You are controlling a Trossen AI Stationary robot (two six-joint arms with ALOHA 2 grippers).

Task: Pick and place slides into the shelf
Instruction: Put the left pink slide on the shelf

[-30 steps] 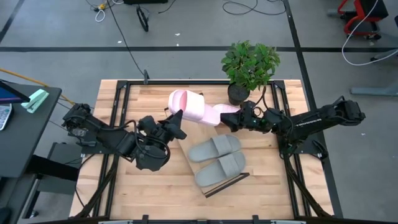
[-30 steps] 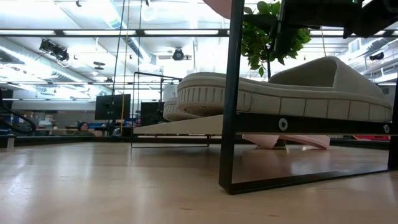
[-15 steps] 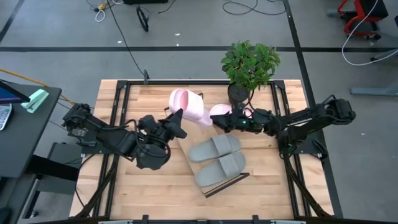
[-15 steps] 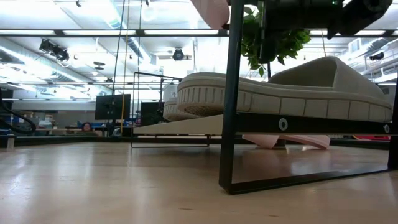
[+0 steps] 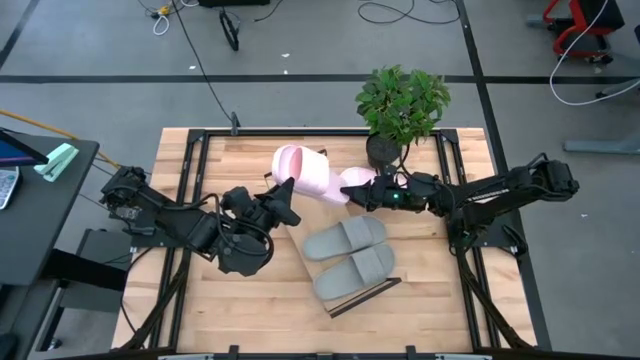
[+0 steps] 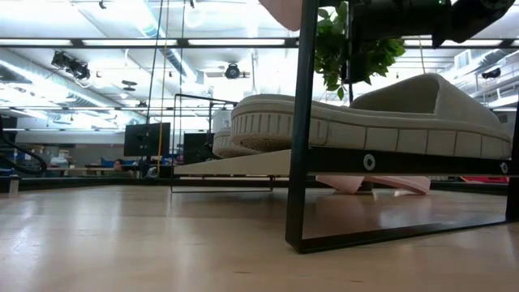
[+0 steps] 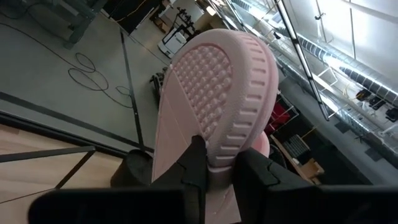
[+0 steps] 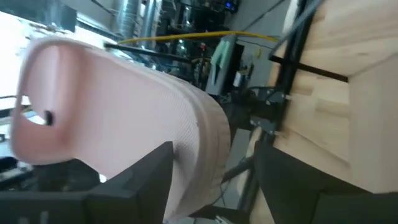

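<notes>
Two grey-green slides (image 5: 347, 240) (image 5: 356, 270) lie sole-down side by side on the shelf (image 5: 312, 262), seen in the low view as slides (image 6: 373, 113) on the board (image 6: 243, 165). My left gripper (image 5: 287, 190) is shut on one pale pink slide (image 5: 305, 170), left of the shelf's far end. My right gripper (image 5: 362, 192) is part open around the other pink slide (image 5: 355, 181), beside the plant pot. That slide shows at the low view's top edge (image 6: 284, 8). My left gripper pinches the pink slide's sole rim at one end (image 7: 217, 163) between its two fingers (image 7: 194, 169). The slide stands up beyond the fingertips, its bumpy underside (image 7: 208, 78) facing the wrist camera. Whether its other end touches the table I cannot tell. My right gripper is part open around the second pink slide's ridged sole edge (image 8: 202, 146), one finger (image 8: 140, 180) on either side, coming level from the table's right. The slide juts out beyond the fingers with its strap (image 8: 74, 99) away from the gripper, lifted clear of the table.
A potted plant (image 5: 400, 105) stands at the table's far edge, right behind my right gripper. The shelf's dark wire end frame (image 6: 298, 162) stands close to the low camera. A pale pink shape (image 6: 381, 185) shows under the shelf board. Bare tabletop (image 5: 240, 310) lies near and left.
My right gripper, part open around its pink slide, moved toward the table's left, closer to the other pink slide, then drew back slightly to the right. The left arm and the grey-green slides kept still.
</notes>
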